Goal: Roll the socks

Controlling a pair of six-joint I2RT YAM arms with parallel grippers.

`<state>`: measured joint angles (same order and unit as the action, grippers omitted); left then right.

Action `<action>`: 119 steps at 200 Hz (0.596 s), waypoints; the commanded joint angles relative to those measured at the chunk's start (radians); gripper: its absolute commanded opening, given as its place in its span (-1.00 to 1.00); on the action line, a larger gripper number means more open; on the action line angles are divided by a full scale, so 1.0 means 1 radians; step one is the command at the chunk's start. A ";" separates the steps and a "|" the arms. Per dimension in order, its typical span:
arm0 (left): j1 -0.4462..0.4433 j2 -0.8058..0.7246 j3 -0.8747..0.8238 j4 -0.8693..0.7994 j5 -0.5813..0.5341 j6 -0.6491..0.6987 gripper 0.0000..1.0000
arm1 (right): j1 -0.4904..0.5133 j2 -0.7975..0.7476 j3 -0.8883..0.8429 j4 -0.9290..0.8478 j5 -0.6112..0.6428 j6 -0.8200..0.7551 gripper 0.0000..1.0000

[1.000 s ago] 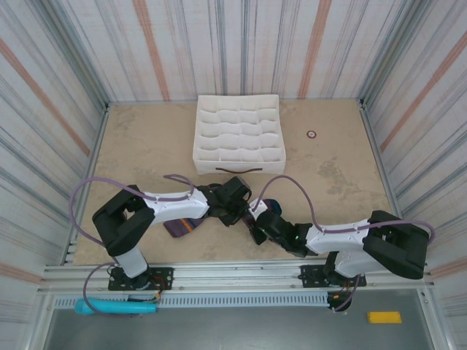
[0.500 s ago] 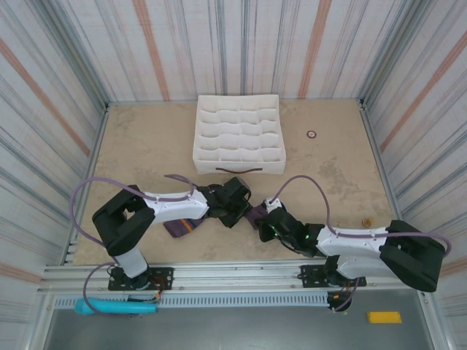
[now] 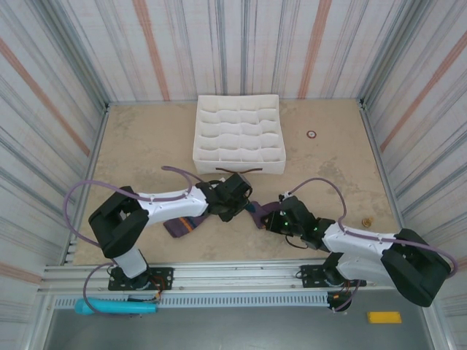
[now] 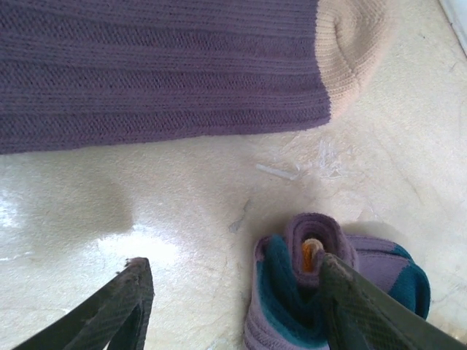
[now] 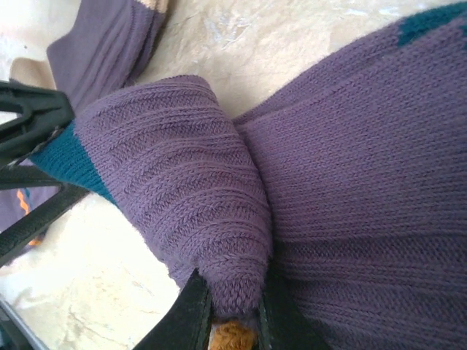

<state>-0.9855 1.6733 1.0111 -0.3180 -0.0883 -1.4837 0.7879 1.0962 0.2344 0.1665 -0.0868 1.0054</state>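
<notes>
Two socks lie at the near middle of the table, one between my grippers and the other under my left arm. The purple ribbed fabric sock with the dark teal heel (image 4: 292, 284) is partly wound into a tight coil with its orange cuff at the core, and its unrolled length trails flat on the tan table (image 3: 146, 146). My right gripper (image 5: 232, 292) is clamped on the coil's end, which I judge holds the roll against springing loose. My left gripper (image 4: 232, 266) has its jaws spread wide, and one finger seems to touch the coil, likely bracing it. The flat purple sock with the peach toe (image 4: 160, 65) lies just to the left, untouched. The white compartmented organizer box (image 3: 238, 135) sits farther back.
</notes>
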 commanded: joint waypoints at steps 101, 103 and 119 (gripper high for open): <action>-0.081 0.044 0.093 0.019 -0.003 0.267 0.16 | -0.175 -0.297 -0.193 -0.615 -0.053 0.295 -1.00; -0.081 0.046 0.090 0.032 0.004 0.273 0.16 | -0.177 -0.300 -0.193 -0.618 -0.053 0.296 -1.00; -0.081 0.062 0.080 0.108 0.055 0.300 0.15 | -0.186 -0.315 -0.194 -0.628 -0.054 0.293 -1.00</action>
<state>-1.0618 1.6985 1.0904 -0.3092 -0.0971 -1.2888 0.6216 0.7628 0.1276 -0.0723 -0.1818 1.2549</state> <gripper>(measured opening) 0.577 0.128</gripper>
